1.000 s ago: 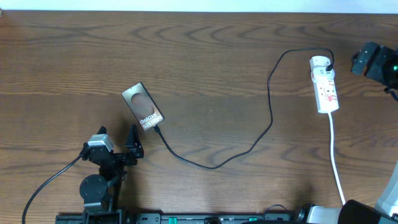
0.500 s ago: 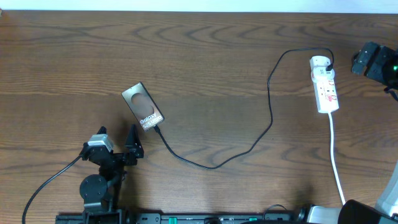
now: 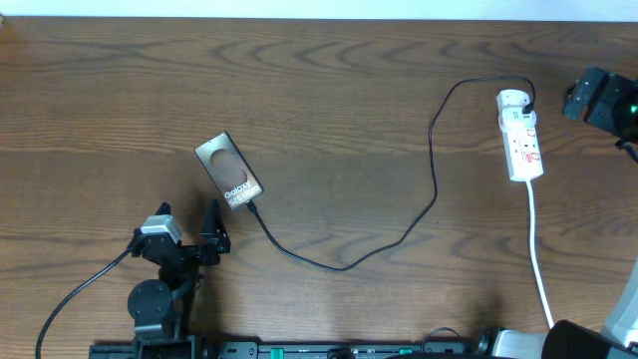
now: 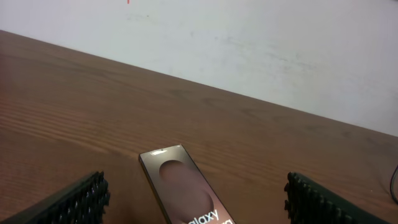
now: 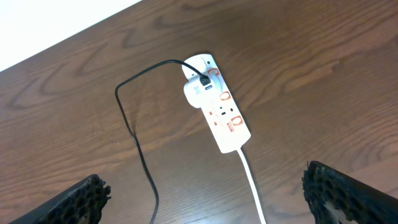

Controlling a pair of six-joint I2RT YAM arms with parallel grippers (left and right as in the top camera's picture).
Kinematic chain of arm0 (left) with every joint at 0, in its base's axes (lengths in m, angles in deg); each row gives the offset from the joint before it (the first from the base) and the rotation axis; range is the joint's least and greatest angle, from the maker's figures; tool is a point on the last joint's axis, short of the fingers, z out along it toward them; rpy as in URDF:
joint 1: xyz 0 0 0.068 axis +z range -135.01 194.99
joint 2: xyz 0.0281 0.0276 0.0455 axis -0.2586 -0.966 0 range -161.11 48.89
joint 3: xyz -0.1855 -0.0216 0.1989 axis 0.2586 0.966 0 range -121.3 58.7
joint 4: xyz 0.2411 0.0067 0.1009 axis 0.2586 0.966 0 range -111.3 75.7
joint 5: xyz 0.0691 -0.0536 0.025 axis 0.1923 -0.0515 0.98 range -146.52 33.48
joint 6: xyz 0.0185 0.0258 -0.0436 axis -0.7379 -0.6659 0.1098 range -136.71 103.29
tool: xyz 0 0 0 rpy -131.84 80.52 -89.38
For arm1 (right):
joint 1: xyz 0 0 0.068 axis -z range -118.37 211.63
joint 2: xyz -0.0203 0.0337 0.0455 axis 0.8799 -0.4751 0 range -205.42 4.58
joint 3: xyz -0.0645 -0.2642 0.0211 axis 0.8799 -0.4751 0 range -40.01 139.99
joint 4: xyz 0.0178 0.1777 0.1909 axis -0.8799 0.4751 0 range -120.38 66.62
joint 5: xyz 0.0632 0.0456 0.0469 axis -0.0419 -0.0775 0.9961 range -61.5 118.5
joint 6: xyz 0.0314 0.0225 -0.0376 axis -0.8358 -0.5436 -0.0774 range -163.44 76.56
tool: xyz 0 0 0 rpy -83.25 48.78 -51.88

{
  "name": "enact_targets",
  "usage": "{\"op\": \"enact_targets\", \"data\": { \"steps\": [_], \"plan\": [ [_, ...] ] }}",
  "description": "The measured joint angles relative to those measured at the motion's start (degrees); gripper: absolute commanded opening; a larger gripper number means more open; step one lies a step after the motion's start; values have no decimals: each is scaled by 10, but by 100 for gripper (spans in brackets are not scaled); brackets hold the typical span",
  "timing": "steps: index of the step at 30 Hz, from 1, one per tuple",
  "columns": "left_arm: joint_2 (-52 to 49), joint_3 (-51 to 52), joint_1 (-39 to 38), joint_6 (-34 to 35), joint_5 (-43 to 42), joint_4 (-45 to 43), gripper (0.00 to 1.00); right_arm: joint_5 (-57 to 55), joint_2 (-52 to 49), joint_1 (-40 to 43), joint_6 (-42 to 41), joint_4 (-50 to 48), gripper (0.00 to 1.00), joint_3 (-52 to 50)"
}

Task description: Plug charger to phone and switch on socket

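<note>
The phone (image 3: pixel 228 171) lies flat on the table, left of centre, and shows again as the phone (image 4: pixel 186 194) between my left fingers' tips, farther out. The charger (image 3: pixel 344 265), a thin black cable, runs from the phone's near end in a long curve to the socket (image 3: pixel 522 136) at the far right. Its other end sits in a white adapter on the strip. My left gripper (image 3: pixel 189 227) stands open just short of the phone, holding nothing. My right gripper (image 5: pixel 205 199) hangs open above the socket (image 5: pixel 217 113), apart from it.
The strip's white cord (image 3: pixel 539 254) runs toward the table's front edge at the right. The right arm (image 3: pixel 598 98) reaches in from the right edge. The left arm's base and its cable sit at the front left. A white wall lies beyond the table's far edge.
</note>
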Motion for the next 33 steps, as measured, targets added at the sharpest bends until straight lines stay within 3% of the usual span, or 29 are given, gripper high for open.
{"op": "enact_targets", "data": {
  "steps": [6, 10, 20, 29, 33],
  "plan": [
    [0, 0, 0, 0, 0, 0, 90, -3, 2, -1, 0, -15, 99, -2],
    [0, 0, 0, 0, 0, 0, 90, 6, 45, -28, -1, -128, 99, -53],
    [0, 0, 0, 0, 1, 1, 90, 20, 289, -132, 0, -566, 99, -372],
    [0, 0, 0, 0, 2, 1, 90, 22, 465, -167, 9, -835, 99, -679],
    [0, 0, 0, 0, 2, 1, 90, 22, 526, -171, 17, -894, 99, -789]
  ]
}}
